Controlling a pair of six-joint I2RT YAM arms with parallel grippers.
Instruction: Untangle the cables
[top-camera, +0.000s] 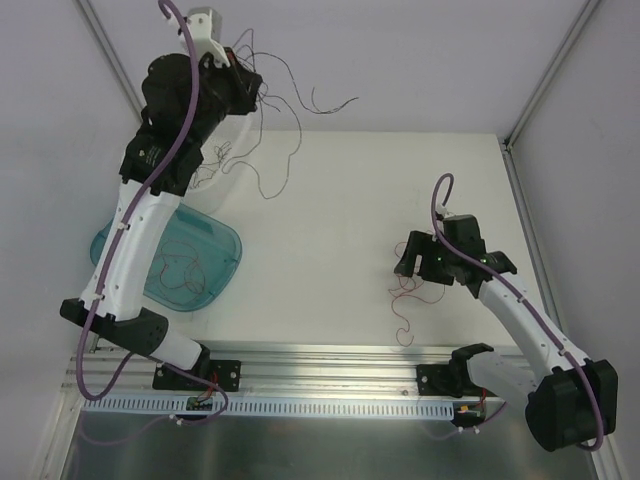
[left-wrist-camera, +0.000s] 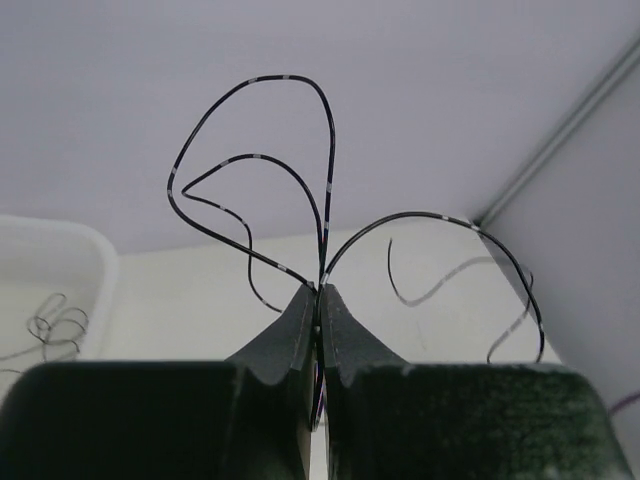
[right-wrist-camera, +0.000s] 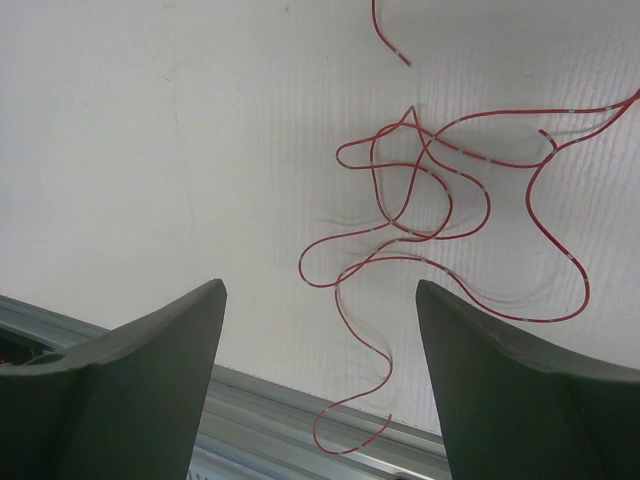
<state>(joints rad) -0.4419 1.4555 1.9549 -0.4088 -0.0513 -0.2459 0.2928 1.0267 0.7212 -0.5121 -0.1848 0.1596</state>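
Observation:
My left gripper is raised at the far left and shut on several dark cables, which dangle in curly strands over the back of the table. In the left wrist view the jaws are pressed together on black cables that loop upward. My right gripper hovers open over loose red cables on the table at the near right. In the right wrist view the open fingers frame the tangled red cables, which one strand trails from toward the rail.
A teal tray holding red wires lies at the near left, partly under the left arm. A white bin with a few dark wires stands below the left gripper; it also shows in the left wrist view. An aluminium rail runs along the near edge.

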